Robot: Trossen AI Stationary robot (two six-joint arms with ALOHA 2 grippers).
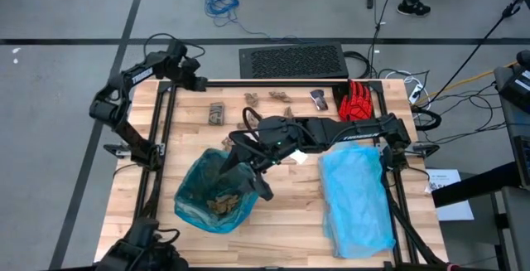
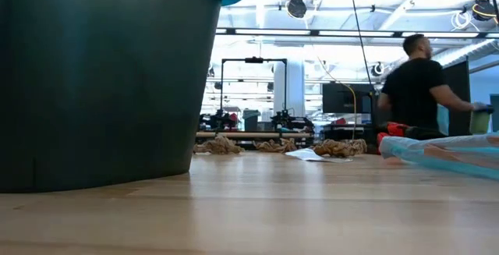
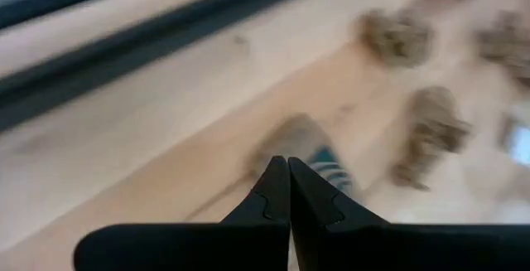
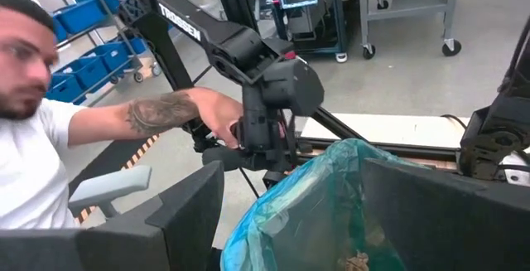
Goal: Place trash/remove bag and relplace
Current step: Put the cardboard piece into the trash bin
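My right gripper (image 1: 258,186) hangs spread wide over the rim of the bag (image 1: 214,192), grasping nothing; scraps of trash (image 1: 217,112) lie beyond it. If I close carelessly, the thin plastic could tear or slip off the bin.

right hand (image 4: 290,213) fingers spread | teal bag (image 4: 331,196) between — person's forearm (image 4: 166,113) behind
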